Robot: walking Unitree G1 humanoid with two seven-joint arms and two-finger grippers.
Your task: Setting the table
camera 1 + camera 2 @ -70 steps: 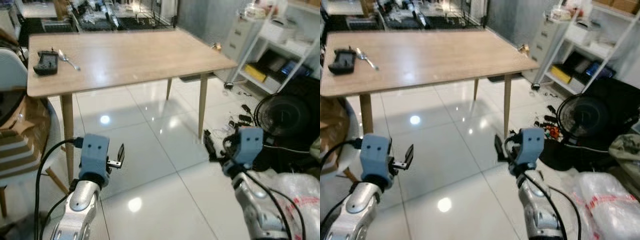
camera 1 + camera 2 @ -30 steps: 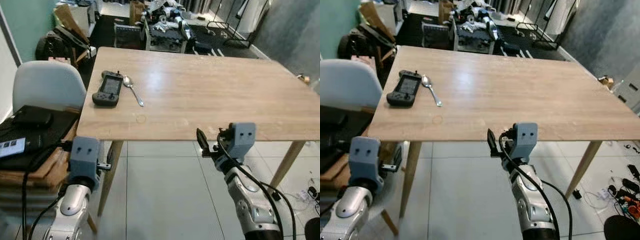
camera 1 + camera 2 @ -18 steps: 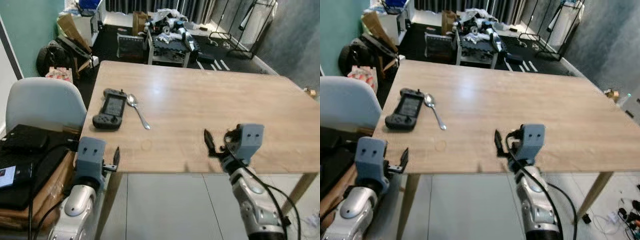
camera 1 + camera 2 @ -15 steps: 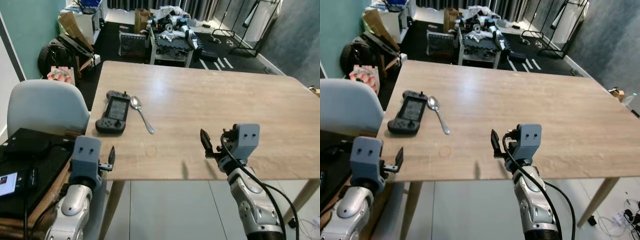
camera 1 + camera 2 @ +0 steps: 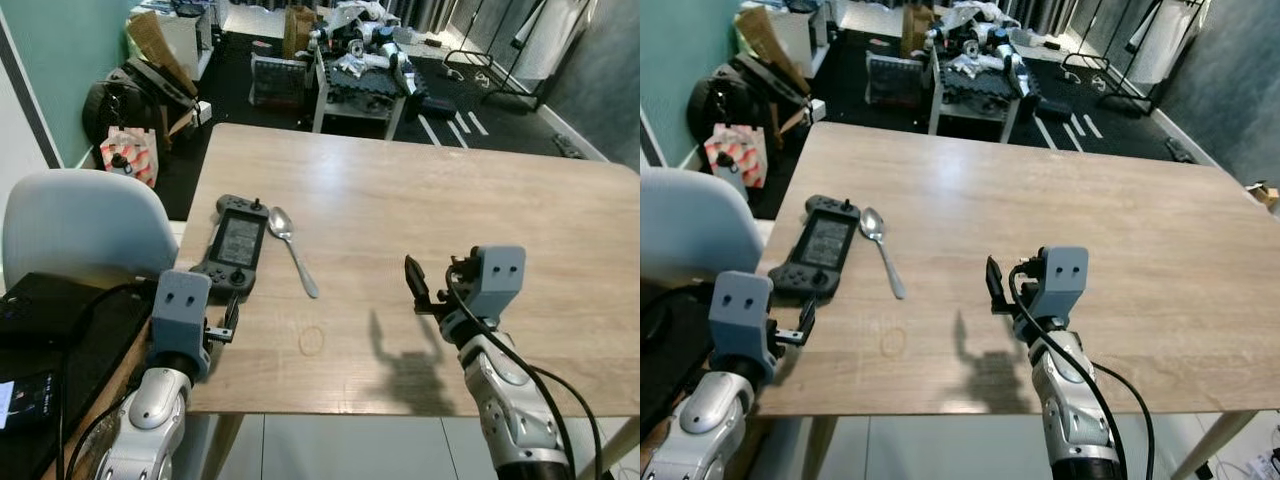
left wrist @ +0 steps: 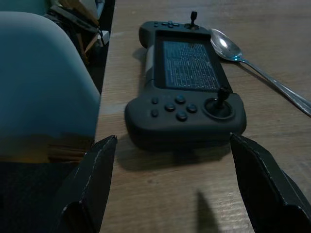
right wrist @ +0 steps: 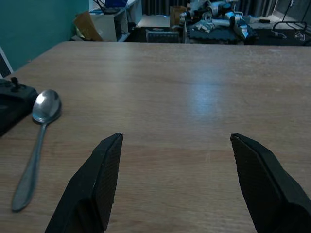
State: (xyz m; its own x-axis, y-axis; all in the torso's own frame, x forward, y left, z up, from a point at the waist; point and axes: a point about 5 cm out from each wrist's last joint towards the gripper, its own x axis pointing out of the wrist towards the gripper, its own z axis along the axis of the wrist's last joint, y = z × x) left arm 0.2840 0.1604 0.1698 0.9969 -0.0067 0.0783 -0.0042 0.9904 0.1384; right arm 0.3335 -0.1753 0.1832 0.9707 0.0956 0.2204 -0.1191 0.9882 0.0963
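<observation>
— Spoon (image 5: 291, 247) position? Centre-left of the frame, on the wooden surface (image 5: 520, 210), just beside the game controller (image 5: 233, 245).

— Both end effectors, left (image 5: 230, 316) and right (image 5: 416, 288), are spread, empty. Approach low along its handle.

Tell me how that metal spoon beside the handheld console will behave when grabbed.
The shiny silver metal spoon is probably stiff and light. Its polished surface looks slippery, and it lies flat on the wooden table, so pinching the thin handle may be tricky.

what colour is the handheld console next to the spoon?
Black or dark grey handheld console, clearest in the left wrist view.
</observation>
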